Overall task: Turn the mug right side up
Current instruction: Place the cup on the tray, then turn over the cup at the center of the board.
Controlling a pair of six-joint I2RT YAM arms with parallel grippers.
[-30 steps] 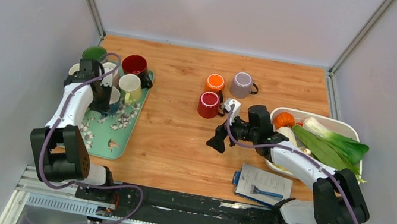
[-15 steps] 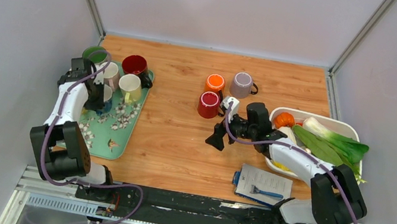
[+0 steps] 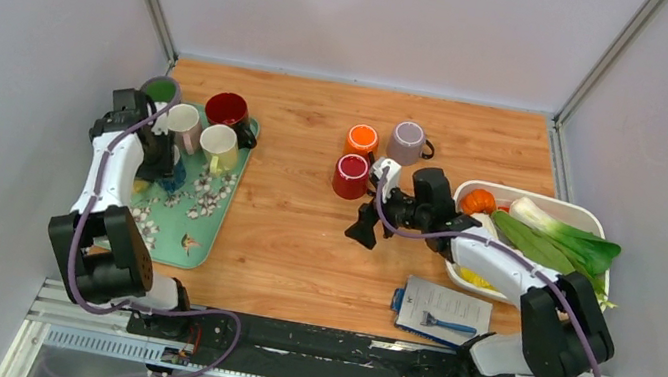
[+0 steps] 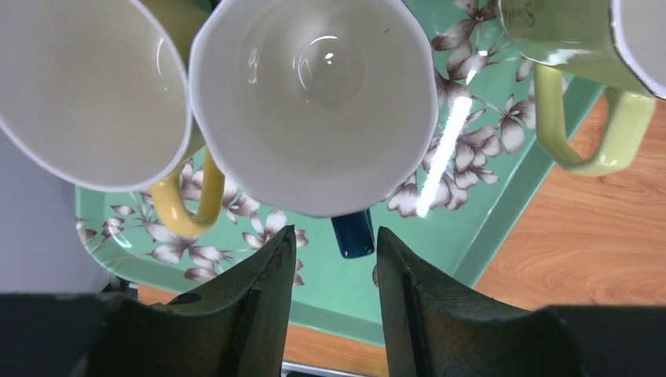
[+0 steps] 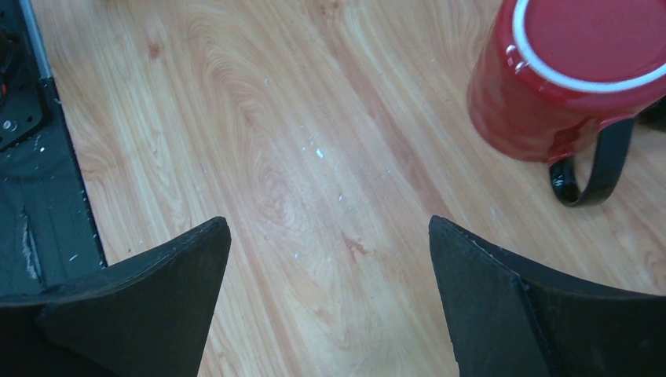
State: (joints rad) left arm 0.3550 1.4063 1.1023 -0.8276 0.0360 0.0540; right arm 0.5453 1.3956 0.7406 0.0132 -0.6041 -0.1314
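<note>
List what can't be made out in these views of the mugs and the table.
Left wrist view: the white-lined mug shows only its inside and a blue handle; its own rim hides the outer wall.
Right wrist view: the red mug is cut off by the top and right edges.
Top view: the left arm covers part of the tray; print on the leaflet is too small to read.

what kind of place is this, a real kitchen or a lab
Probably a robot lab test cell, not a kitchen: plain grey walls box in a wooden table, two arms sit on a metal rail, and the mugs and tub of vegetables look like staged props.
</note>
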